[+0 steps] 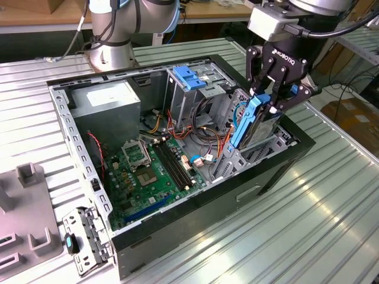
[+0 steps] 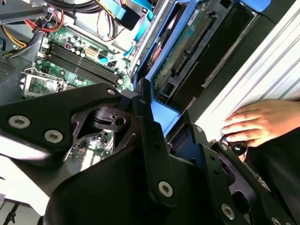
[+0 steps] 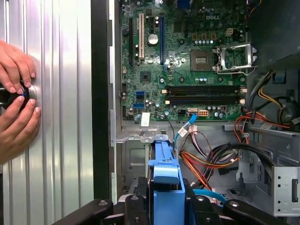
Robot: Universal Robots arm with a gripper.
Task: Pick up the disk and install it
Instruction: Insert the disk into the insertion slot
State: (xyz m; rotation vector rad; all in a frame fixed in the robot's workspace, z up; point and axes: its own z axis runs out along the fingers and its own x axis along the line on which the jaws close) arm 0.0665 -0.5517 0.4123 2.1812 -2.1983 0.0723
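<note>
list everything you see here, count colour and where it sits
table: 1, silver ribbed metal, under everything
computer case: 1, black, open, on the table
motherboard: 1, green, on the case floor
power supply: 1, grey, case corner near the arm's base
latch: 1, blue, atop the metal cage
cables: a bundle, red, orange, yellow, black, beside the motherboard
disk: 1, silver with blue rails, tilted at the case's end on the exterior view's right
fixture block: 1, grey, exterior view's left
bracket: 1, silver, by the case's near corner
person's hands: 2, on the table outside the case
arm: 1, silver, base behind the case
gripper: 1, black, shut on the disk
</note>
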